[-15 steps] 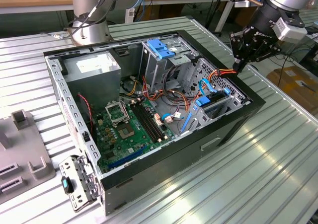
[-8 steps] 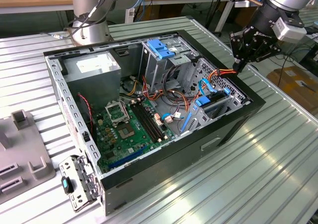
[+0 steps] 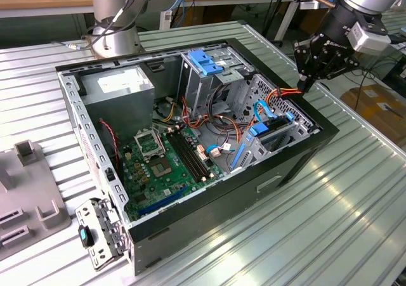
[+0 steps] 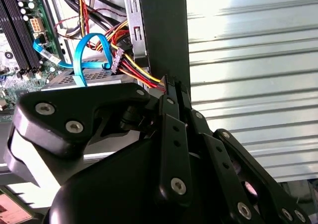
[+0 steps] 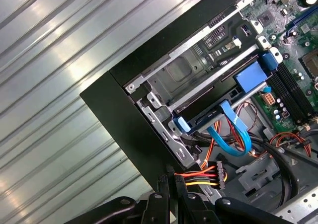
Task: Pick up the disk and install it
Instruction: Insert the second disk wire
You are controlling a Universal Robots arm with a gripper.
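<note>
Disk (image 5: 233,92) sits in its bay (blue carrier showing), jaws pinched together above the case rim (image 3: 315,122).

Claw (image 3: 304,83) above open computer case (image 3: 190,216)

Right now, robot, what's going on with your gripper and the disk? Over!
Black gripper shut, holding wires, above black case corner. Grey metal disk with light-blue rail lying inside. Red-and-yellow wires in gripper.
</note>
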